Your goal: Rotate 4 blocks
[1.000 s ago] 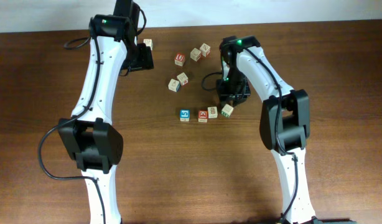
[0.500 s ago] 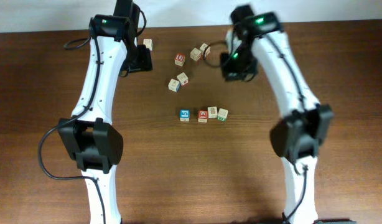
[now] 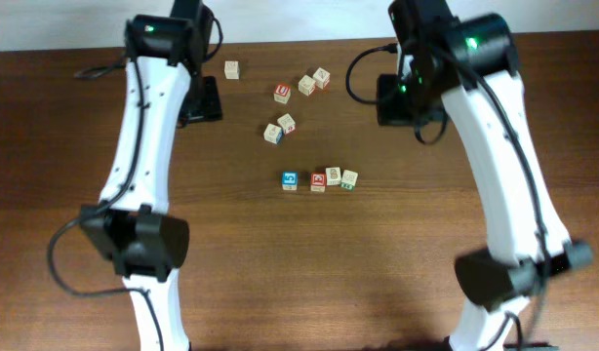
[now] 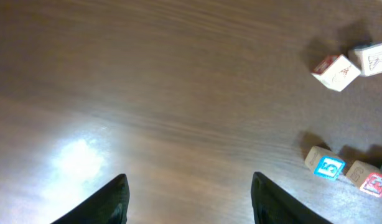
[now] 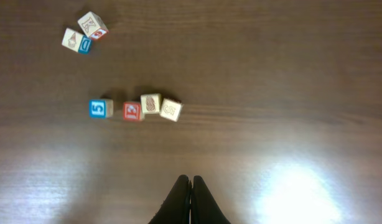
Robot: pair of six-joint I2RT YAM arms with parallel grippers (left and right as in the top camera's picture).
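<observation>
The surface [image 3: 280, 273] was dark brown wood with a fine grain, catching two bright patches of glare; beyond its far edge ran a pale strip [image 3: 299, 15] of the room. The four blocks [image 3: 319, 179] lay in a short row near the middle, between my two arms. The row ran left to right. A blue face with a 5 [image 5: 101, 107] pointed up at one end, a red face [image 5: 133, 111] sat next to it, and the last pale block [image 5: 171, 109] was turned slightly askew. Six other cubes [image 3: 306, 85] were scattered farther back. My left gripper [image 4: 190, 190] hung over bare wood, fingers well apart and holding nothing. My right gripper [image 5: 190, 186] had its fingers pressed together, empty, high above the table.
</observation>
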